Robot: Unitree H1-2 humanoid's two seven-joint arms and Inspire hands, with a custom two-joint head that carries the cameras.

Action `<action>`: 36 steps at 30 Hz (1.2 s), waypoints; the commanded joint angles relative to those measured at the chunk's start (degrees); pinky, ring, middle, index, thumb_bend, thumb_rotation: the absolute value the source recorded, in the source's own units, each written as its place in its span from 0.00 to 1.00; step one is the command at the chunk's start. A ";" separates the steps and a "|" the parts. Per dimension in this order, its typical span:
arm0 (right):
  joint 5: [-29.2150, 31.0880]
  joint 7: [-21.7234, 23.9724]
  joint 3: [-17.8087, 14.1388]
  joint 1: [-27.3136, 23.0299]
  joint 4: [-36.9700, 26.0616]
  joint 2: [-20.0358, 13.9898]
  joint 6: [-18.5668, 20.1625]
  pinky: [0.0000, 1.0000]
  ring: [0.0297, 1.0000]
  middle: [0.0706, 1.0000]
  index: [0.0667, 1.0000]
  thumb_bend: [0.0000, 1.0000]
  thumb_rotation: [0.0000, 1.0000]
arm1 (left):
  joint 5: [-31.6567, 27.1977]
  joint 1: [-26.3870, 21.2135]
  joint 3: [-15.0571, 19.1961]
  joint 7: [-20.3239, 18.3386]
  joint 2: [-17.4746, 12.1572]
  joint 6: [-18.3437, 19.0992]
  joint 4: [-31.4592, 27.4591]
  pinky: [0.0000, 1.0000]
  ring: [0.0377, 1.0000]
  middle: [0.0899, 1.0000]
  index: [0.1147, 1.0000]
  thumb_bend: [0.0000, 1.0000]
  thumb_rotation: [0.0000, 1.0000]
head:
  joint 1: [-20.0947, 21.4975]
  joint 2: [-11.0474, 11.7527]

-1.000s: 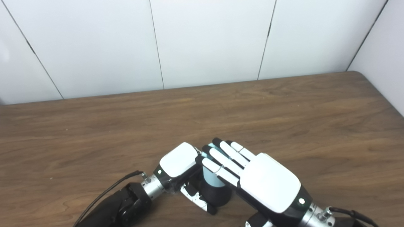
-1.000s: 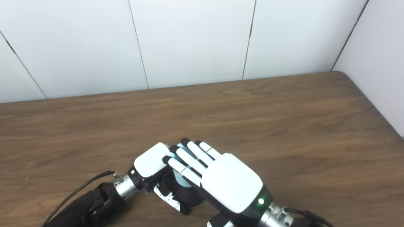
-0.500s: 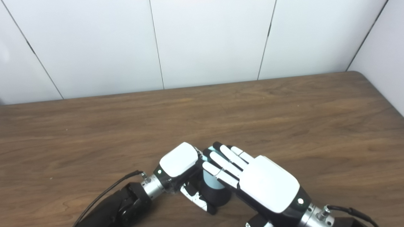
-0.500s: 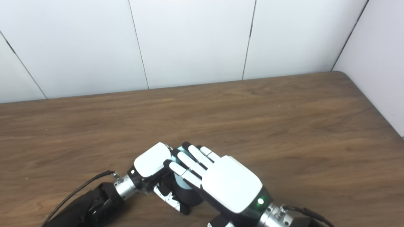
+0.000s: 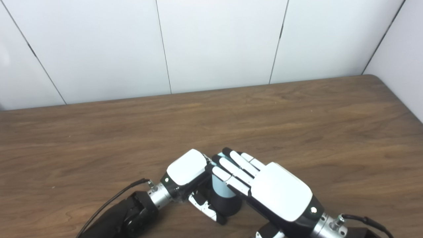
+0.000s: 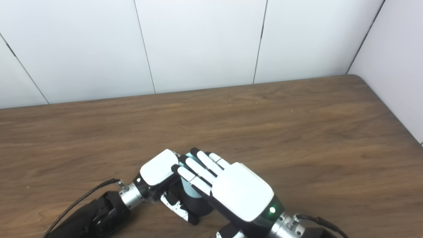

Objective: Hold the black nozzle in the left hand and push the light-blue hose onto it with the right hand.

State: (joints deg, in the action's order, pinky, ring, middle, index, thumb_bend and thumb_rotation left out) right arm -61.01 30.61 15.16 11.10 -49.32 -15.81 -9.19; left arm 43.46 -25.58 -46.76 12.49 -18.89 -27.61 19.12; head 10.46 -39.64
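We are in the joining step: our left hand (image 5: pixel 186 171) is wrapped around the round black plastic nozzle (image 5: pixel 228 205), fingers closed on it from the left, thumb (image 5: pixel 206 207) low against its near side. The short light-blue hose piece (image 5: pixel 220 188) stands on top of the nozzle, its lower end meeting the black body. Both sit near the front edge of the brown wooden bench (image 5: pixel 297 125), between our two hands.

Our right hand (image 5: pixel 264 185) lies flat over the hose, its fingers (image 5: pixel 231 168) held straight and close side by side, laid across the top end. It grips nothing; it presses with the flat of the fingers. Its thumb is partly in view below the palm.

The long axis of hose and nozzle runs roughly upright, leaning a little away from us, hose end up and nozzle end down.

We judge the hose partly seated; how deep, we cannot tell. The next move calls for a steady push along that axis while the left hand braces.
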 commanded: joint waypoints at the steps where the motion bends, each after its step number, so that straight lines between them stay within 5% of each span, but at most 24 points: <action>1: 1.22 1.19 0.70 -0.27 1.58 0.75 -1.22 0.99 1.00 1.00 1.00 0.89 1.00 | 0.39 9.24 -5.40 -0.10 -0.17 0.70 8.83 0.12 0.13 0.42 0.42 0.52 0.00 | 0.08 0.08; 19: 1.17 -3.32 -2.88 -1.25 0.91 3.18 -2.56 1.00 1.00 1.00 1.00 0.90 1.00 | 0.78 8.73 -5.80 0.71 0.03 0.70 9.78 0.12 0.15 0.42 0.42 0.52 0.00 | 0.33 0.45; 29: 3.81 -13.58 -5.24 0.80 3.77 3.15 -7.37 1.00 1.00 1.00 0.98 0.84 0.94 | -1.54 9.44 -3.63 0.06 0.22 0.70 10.31 0.11 0.12 0.42 0.42 0.52 0.00 | 0.75 0.41; 36: 4.54 -16.88 -6.85 1.02 4.79 3.86 -8.02 1.00 1.00 1.00 1.00 0.92 0.99 | -1.84 9.08 -4.05 0.38 0.26 0.69 11.13 0.11 0.12 0.42 0.42 0.52 0.00 | 0.92 0.61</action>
State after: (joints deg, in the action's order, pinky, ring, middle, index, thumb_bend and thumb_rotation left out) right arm -58.22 17.08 9.21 13.02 -43.25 -12.46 -15.58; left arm 42.65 -26.42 -46.94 12.79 -18.54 -27.66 20.20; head 11.43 -39.02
